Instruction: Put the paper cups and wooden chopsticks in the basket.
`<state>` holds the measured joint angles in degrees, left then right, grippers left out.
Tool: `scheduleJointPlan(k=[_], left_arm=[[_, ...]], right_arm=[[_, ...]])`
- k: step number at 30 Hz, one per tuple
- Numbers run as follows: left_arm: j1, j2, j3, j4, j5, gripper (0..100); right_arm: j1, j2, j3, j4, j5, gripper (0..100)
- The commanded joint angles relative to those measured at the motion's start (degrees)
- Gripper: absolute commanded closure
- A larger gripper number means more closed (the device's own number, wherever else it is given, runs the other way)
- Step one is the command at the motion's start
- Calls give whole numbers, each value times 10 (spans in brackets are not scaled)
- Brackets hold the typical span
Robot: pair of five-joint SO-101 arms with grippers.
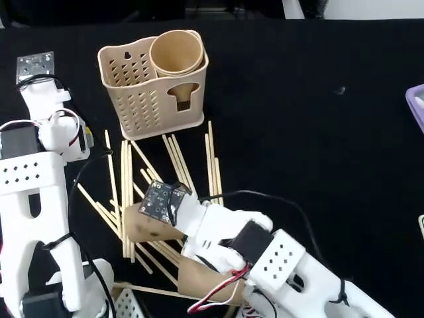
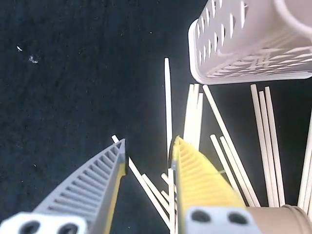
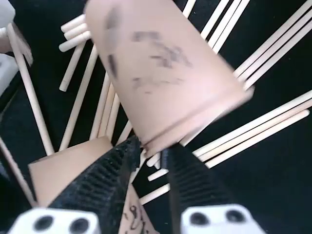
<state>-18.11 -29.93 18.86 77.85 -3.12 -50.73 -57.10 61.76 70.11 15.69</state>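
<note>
Fingers [image 3: 190, 180] of my right gripper [image 3: 151, 146] clamp the tan paper cup [image 3: 161, 73]; left gripper [image 2: 148, 141] gapes. I'd lift high before crossing the beige slotted plastic basket [image 1: 142, 109] rim.

Table cover: flat black cloth [image 1: 318, 146] spread over the whole work surface, with a small pale speck [image 1: 340, 89] in its far right part
Far left corner: square circuit board with screw holes [image 1: 34, 65], mounted on the left arm's wrist
Right edge: rim of a purple plastic container [image 1: 416, 106], cut off by the frame
Near edge: perforated silver metal sheet [image 1: 129, 303], partly covered
Background: white wall strip [image 1: 371, 8] beyond the table's far right side
</note>
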Motion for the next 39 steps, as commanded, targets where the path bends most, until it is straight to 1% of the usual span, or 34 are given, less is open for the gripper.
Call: scheduleJointPlan(k=[1,4,6,11,14,17,19,23,25,29,30,32,35,39], left_arm=[[-1,-14,-4,-8,0,841],[-1,-14,-4,-8,2,841],[-4,-14,-4,-8,17,841],[0,-16,4,-8,23,841],[0,-16,15,-10,23,841],[0,-18,42,-41,23,840],[0,-19,63,-64,23,839],[0,-19,82,-83,22,838],[-1,-19,83,-81,21,838],[-4,-14,84,-80,22,838],[-4,-14,90,-81,22,838],[-2,-19,109,-85,22,838],[0,-19,128,-85,22,839],[0,-19,143,-86,23,840]], right_arm=[[-7,-26,-34,-1,9,988],[-7,-86,-69,39,9,987],[-7,-136,-108,76,13,987],[-3,-220,-155,137,66,988],[53,-219,-155,154,85,988],[132,-196,-137,147,115,988],[160,-172,-105,120,120,988],[162,-120,-18,24,119,984],[163,-103,-8,8,108,977],[164,-98,-15,11,53,874],[164,-95,-15,11,46,861],[164,-94,-15,10,49,885],[164,-94,-15,6,69,992],[179,-98,-48,12,110,987]])
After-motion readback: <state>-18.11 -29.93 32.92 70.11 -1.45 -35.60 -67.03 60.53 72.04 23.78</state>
